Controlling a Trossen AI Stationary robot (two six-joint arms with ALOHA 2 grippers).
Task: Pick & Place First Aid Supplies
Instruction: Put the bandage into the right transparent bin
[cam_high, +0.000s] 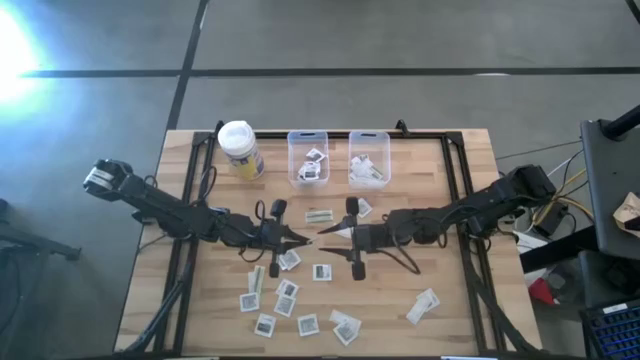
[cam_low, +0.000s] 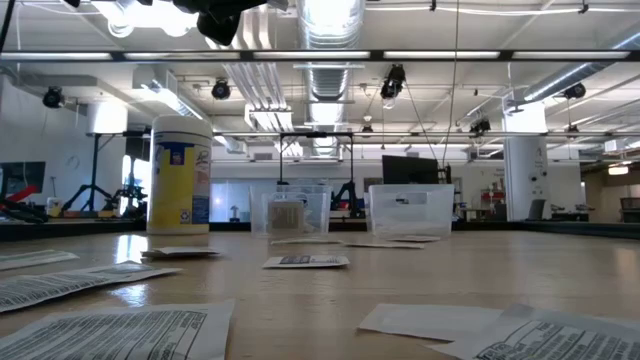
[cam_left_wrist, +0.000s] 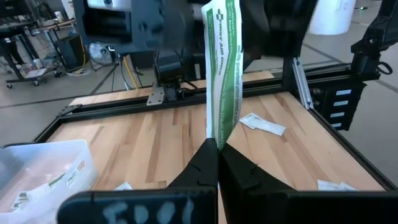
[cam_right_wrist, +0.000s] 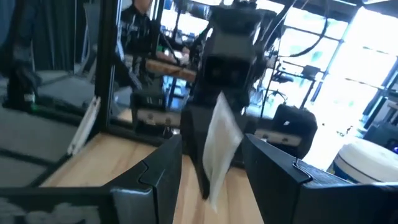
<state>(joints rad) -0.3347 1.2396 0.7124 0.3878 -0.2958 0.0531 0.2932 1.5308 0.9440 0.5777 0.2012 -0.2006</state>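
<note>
We read green print running down the narrow strip packet (cam_left_wrist: 222, 74) pinched upright in the left gripper (cam_left_wrist: 217, 155), where "FIRST AID" seems legible. Seen from above, that closed left gripper (cam_high: 300, 240) meets the right gripper (cam_high: 335, 240) at the table's centre, the latter's fingers partly open around the packet (cam_right_wrist: 219, 146). The low and high views show the yellow container's (cam_low: 180, 175) blue label, unreadable, at ten o'clock; other packets (cam_high: 290, 300) lie toward six o'clock.

Open industrial lab or workshop; exposed ceiling ducts (cam_low: 325, 25), strip lights. Concrete floor (cam_high: 400, 40); tripods, monitors beyond.
</note>
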